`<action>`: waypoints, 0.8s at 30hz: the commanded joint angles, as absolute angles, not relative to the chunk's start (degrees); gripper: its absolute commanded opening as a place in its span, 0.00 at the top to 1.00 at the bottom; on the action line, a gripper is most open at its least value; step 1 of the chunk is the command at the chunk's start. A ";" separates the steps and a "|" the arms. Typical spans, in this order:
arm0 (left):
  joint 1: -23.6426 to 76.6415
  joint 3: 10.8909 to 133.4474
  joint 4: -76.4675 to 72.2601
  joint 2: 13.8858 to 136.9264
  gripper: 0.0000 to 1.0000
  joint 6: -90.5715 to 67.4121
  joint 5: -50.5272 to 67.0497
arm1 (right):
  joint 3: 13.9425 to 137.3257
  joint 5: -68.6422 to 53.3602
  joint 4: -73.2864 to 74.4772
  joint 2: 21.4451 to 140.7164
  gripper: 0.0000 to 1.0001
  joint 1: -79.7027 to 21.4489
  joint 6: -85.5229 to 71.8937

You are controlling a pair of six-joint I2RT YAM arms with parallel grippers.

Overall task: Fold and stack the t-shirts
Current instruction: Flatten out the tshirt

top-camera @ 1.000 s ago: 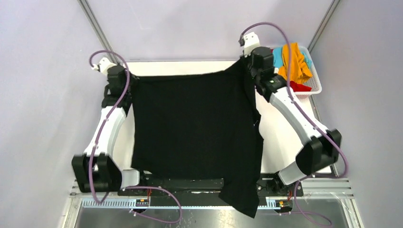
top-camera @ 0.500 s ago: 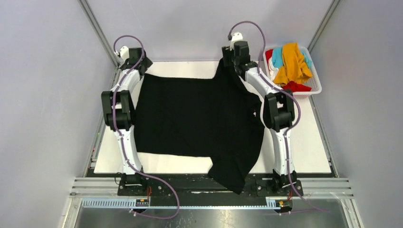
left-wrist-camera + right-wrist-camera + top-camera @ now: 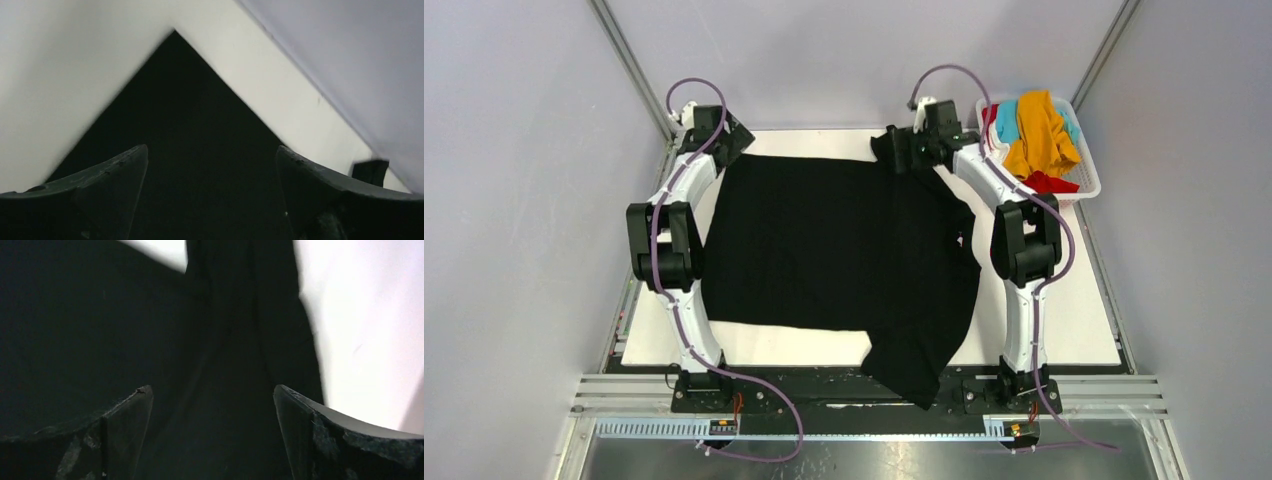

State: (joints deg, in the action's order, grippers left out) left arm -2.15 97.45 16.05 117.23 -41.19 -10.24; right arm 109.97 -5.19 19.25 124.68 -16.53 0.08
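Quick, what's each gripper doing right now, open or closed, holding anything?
Left gripper: open, empty, above the black t-shirt's far corner.
Right gripper: open, empty, above the same shirt.

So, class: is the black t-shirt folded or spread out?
Spread: the black t-shirt lies flat across the table, one corner overhanging the near edge.

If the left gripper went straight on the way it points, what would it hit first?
Probably the black t-shirt: its corner lies just ahead of the open left gripper, with white table beyond. Depth is unclear.
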 commanded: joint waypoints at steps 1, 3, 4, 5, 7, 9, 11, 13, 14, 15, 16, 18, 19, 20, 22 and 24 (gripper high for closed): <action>-0.30 92.11 13.31 113.48 0.01 -40.72 -3.67 | 103.53 -9.26 23.10 121.67 0.02 -18.60 3.03; 1.31 91.08 13.90 114.31 0.01 -40.84 -2.48 | 107.01 -5.08 27.50 124.77 0.01 -19.25 4.86; 1.44 90.90 14.44 115.01 0.01 -41.17 -1.51 | 110.30 -5.12 29.62 125.89 0.01 -19.18 5.13; 1.49 90.84 14.94 115.82 0.01 -41.40 -0.47 | 113.96 -5.59 32.03 127.97 0.01 -19.14 5.81; 1.51 91.14 16.94 117.45 0.01 -41.70 -0.27 | 123.25 -5.12 38.03 133.30 0.01 -19.29 8.65; 1.41 90.86 18.68 118.23 0.01 -42.16 -0.31 | 132.54 -2.04 42.91 138.05 0.01 -19.34 12.10; 1.34 89.37 18.82 118.52 0.01 -42.75 0.44 | 139.01 -0.47 45.08 142.08 0.00 -19.34 19.13; 1.11 87.87 18.45 118.88 0.01 -43.43 2.04 | 138.73 4.13 41.17 143.27 0.01 -19.30 26.21; 0.95 87.49 18.43 119.15 0.01 -43.83 2.57 | 135.57 6.53 37.65 142.97 0.01 -19.25 30.52; 0.78 87.25 18.59 119.51 0.01 -44.16 3.07 | 133.95 8.33 33.68 142.95 0.01 -19.14 33.45; 0.66 87.07 18.75 119.84 0.01 -44.54 3.64 | 133.61 8.98 32.57 143.52 0.01 -18.97 36.16; 0.24 87.08 19.17 120.41 0.01 -44.65 4.66 | 132.95 7.95 30.99 144.88 0.01 -18.68 41.29; 0.07 87.17 19.49 120.66 0.01 -44.65 4.74 | 132.11 7.76 29.88 145.24 0.01 -18.66 43.16; 0.05 87.23 19.80 120.79 0.01 -44.65 4.70 | 131.73 7.65 29.28 145.65 0.01 -18.59 44.34; 0.05 87.21 20.12 121.07 0.01 -44.56 4.62 | 131.07 6.81 28.30 146.57 0.00 -18.55 46.84; -1.52 87.17 20.44 121.03 0.01 -44.71 4.43 | 129.86 8.09 25.27 147.15 0.01 -18.59 48.69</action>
